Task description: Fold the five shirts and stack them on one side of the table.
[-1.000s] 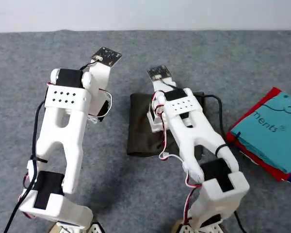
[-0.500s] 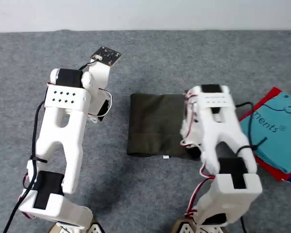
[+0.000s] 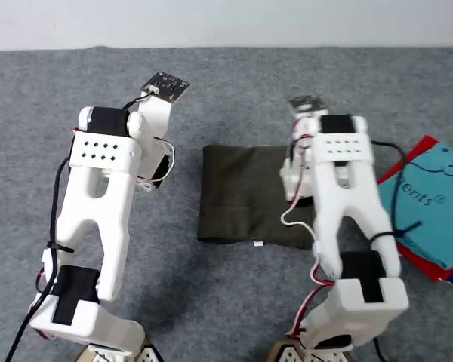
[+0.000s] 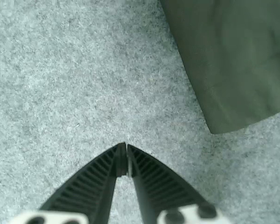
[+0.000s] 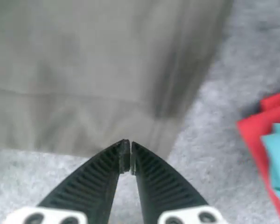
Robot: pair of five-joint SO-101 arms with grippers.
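The dark green shirt [image 3: 241, 192] lies folded, its edge just under the right gripper [image 5: 126, 156], which is pinched tight on nothing. The left gripper [image 4: 126, 158], also pinched and empty, hangs beside it. Next, I think: open, grab the shirt, carry it to the bright stack [image 3: 430, 207].
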